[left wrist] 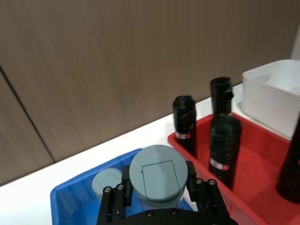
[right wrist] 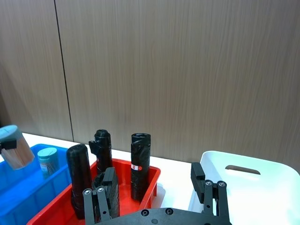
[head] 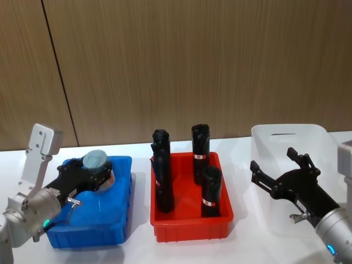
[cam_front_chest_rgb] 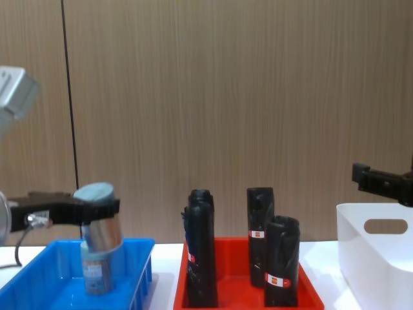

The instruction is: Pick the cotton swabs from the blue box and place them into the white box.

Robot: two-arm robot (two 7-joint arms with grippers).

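The left gripper [head: 97, 171] pinches one jar of cotton swabs [cam_front_chest_rgb: 100, 226] just under its lid and holds it nearly upright over the far end of the blue box [head: 118, 231], where a second jar [left wrist: 107, 181] sits below. The white box [head: 286, 132] lies well off to the right, past the red bin [head: 192, 228] with its tall black rolls [head: 163, 179]. The right gripper [head: 275, 163], fingers spread and empty, hovers by the white box and is the nearer arm.

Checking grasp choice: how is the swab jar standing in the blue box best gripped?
Probably across its round side wall just below the lid, coming in nearly level over the rim: the cotton swab jar stands upright, and the blue box rim blocks a low sideways approach.
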